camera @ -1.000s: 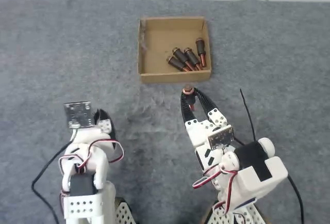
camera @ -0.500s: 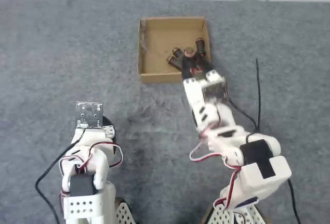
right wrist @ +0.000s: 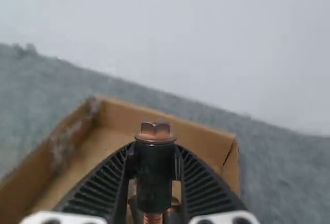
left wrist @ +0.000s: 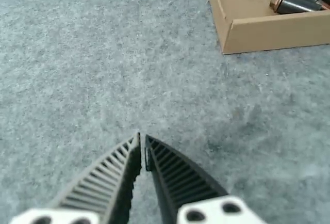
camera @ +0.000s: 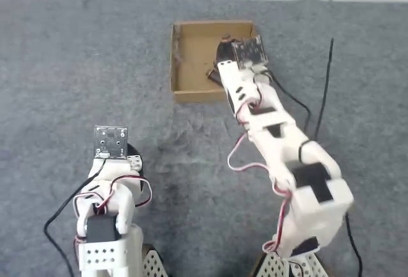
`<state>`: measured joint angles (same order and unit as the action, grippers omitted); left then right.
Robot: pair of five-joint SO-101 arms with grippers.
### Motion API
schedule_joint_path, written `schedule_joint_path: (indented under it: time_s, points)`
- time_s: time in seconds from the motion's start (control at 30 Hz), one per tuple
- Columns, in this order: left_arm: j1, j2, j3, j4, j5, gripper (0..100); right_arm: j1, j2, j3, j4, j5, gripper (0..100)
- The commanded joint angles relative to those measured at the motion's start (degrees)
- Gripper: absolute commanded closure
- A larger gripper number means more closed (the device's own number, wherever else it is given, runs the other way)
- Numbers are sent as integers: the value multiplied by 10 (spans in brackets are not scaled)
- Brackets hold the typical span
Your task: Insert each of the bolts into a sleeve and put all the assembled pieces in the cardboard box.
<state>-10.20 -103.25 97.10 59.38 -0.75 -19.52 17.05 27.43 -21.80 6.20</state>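
The assembled piece (right wrist: 154,162), a bolt (right wrist: 155,130) with a copper hexagonal head seated in a black sleeve (right wrist: 153,182), is gripped by the right gripper (right wrist: 154,154). Its ribbed fingers (right wrist: 108,175) are clamped on the sleeve from both sides. The bolt head is left clear of the fingertips, and a short length of copper thread is seen at the sleeve's other end.

In the high view the right arm (camera: 287,156) is stretched from the lower right of the frame to the upper centre. There the held piece is hung over the right half of the cardboard box (camera: 191,57), inside its rim. The box's rear wall and the white wall (right wrist: 206,38) of the room are seen behind the piece in the right wrist view.

Other assembled pieces (left wrist: 298,1) are laid side by side on the box floor, close to its near wall, as seen from the left wrist. In the high view they are mostly hidden by the gripper.

The left gripper (left wrist: 143,144) is kept with its fingers together and nothing between them, above the grey carpet (left wrist: 103,53) and well apart from the box. The left arm (camera: 105,207) is placed at the lower left of the high view.
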Motion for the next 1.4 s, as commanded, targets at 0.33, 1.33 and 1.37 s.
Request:
schedule_joint_path:
  time_s: [0.33,1.33,1.37]
  points:
    - [-4,-6,-6,0,-5,989,49,117,-248,250,52,991]
    - [-4,-4,-6,-8,-5,988,-16,44,-188,390,71,908]
    - [-4,-4,-6,-8,-5,988,-12,51,-188,384,71,908]
